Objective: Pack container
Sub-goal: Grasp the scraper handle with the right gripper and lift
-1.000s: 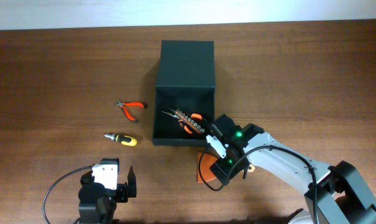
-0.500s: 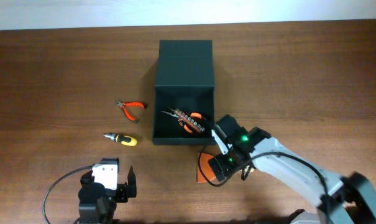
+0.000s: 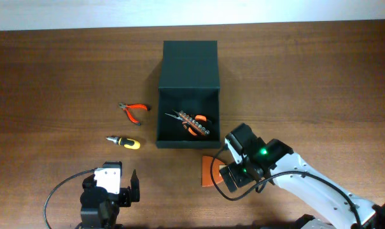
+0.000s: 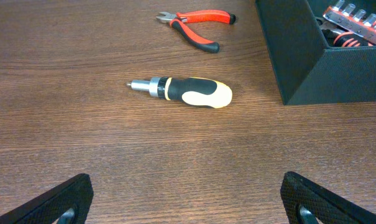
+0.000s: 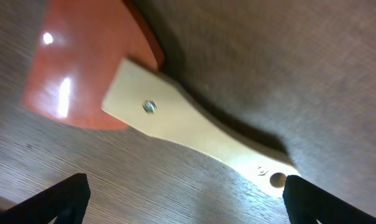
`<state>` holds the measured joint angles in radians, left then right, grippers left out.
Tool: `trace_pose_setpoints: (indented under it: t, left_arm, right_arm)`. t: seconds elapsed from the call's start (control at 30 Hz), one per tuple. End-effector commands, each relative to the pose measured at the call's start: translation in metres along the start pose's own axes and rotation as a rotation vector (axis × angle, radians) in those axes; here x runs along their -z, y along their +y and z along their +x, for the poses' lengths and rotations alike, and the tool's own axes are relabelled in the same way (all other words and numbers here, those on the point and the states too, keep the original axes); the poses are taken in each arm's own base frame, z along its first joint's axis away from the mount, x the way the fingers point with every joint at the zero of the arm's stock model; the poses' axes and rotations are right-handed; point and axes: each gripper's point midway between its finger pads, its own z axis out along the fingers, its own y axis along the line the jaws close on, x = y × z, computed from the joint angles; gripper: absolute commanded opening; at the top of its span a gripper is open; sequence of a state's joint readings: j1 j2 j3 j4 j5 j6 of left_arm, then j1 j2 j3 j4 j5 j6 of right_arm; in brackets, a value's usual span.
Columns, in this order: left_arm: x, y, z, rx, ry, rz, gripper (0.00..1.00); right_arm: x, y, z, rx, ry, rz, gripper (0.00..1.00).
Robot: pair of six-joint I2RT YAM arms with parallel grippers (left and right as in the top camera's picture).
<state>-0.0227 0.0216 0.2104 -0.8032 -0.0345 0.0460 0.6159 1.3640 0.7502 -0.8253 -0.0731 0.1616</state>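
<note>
The container [image 3: 188, 95] is a dark green box standing open at mid-table, its flap lid at the back. Orange-handled pliers and a bit strip [image 3: 193, 123] lie inside it. A scraper with an orange blade [image 3: 210, 170] lies on the table just in front of the box. In the right wrist view its blade [image 5: 82, 62] and cream handle [image 5: 194, 137] show close up. My right gripper [image 3: 232, 173] hovers over the scraper, open [image 5: 188, 205], holding nothing. My left gripper [image 3: 111, 186] is open and empty [image 4: 188, 208] at the front left.
Red-handled pliers [image 3: 132, 111] and a black-and-yellow screwdriver [image 3: 125, 142] lie left of the box. Both show in the left wrist view, the screwdriver [image 4: 188, 91] nearer and the pliers [image 4: 197, 28] farther, with the box corner [image 4: 312, 68] at right.
My right arm has risen a little and now sits over the scraper's handle. The left arm and the tools have not moved.
</note>
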Motion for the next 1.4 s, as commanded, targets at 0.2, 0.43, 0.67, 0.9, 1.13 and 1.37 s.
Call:
trace_pose_setpoints:
  t: [0.2,0.43,0.67,0.9,1.13,1.37]
  left_arm:
    - [-0.001,0.002,0.002,-0.012,0.001,-0.012,0.99]
    - [-0.001,0.002,0.002,-0.012,0.001,-0.012,0.99]
    - [-0.001,0.002,0.002,-0.012,0.001,-0.012,0.99]
    - [-0.001,0.002,0.002,-0.012,0.001,-0.012,0.99]
    - [-0.001,0.002,0.002,-0.012,0.001,-0.012,0.99]
    - [-0.001,0.002,0.002,-0.012,0.001,-0.012,0.99]
  right_arm:
    - [-0.008,-0.01,-0.002,-0.013,-0.019,0.055,0.99]
    - [-0.028,-0.014,0.001,-0.01,0.039,0.074,0.99]
    - [-0.045,-0.015,0.01,-0.015,0.112,0.077,1.0]
    - [-0.047,-0.008,0.014,-0.023,0.137,0.036,0.61]
    - [-0.047,-0.007,0.02,-0.025,0.159,0.029,0.37]
    - [-0.046,-0.007,0.02,-0.024,0.16,0.029,0.17]
